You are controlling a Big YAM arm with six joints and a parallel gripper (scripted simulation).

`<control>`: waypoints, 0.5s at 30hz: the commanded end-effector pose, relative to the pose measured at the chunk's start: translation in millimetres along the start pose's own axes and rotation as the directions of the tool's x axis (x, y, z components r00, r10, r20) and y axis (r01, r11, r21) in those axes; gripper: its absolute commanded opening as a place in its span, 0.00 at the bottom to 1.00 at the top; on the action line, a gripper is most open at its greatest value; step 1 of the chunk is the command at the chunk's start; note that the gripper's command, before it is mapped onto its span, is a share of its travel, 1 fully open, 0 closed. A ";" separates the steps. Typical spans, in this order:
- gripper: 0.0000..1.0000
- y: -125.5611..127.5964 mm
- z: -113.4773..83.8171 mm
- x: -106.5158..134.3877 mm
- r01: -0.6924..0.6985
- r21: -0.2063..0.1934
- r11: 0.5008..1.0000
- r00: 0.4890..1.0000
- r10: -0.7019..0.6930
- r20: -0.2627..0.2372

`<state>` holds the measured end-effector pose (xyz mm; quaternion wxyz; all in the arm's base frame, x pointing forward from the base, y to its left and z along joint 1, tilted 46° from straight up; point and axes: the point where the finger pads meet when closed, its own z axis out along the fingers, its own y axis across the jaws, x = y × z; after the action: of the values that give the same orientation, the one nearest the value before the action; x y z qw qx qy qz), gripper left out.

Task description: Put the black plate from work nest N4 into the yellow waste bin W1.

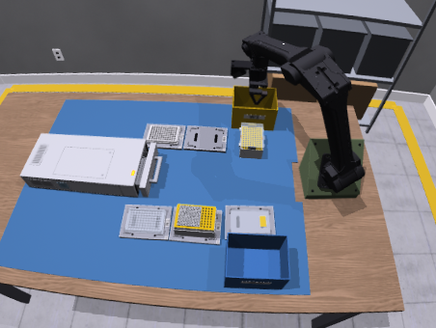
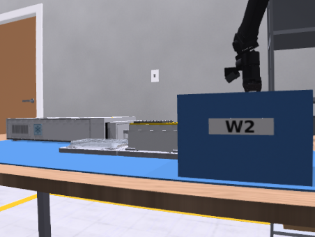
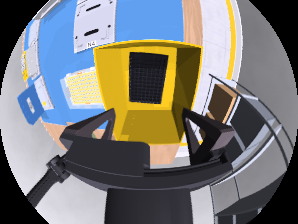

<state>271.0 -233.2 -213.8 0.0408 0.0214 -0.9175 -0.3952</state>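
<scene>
The yellow waste bin W1 (image 1: 254, 117) (image 3: 109, 76) stands upright at the back of the blue mat. The black plate (image 3: 147, 78) shows in the wrist view inside the bin, within its walls and clear of my fingers; the top and exterior views do not show it. My gripper (image 1: 257, 97) (image 3: 148, 111) hangs just above the bin's open top, fingers wide apart with nothing between them. In the exterior view the blue bin hides my fingertips.
A bare grey nest (image 1: 206, 138) lies left of W1, beside a nest with a white plate (image 1: 165, 133) with dark wells. A yellow-topped tip box (image 1: 252, 140) stands in front of W1. A grey instrument (image 1: 87, 164) is at the left. Three front nests and blue bin W2 (image 1: 256, 282) (image 2: 244, 153) are near the front edge.
</scene>
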 end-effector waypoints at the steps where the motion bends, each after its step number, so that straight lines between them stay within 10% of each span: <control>1: 1.00 -12.0 -40.2 -17.9 0.036 0.068 0.997 0.998 -0.039 0.039; 15: 1.00 -5.8 -35.9 -14.9 0.037 0.056 0.998 0.999 -0.038 0.028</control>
<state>273.6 -241.0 -206.3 0.0386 0.0231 -0.9185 -0.3929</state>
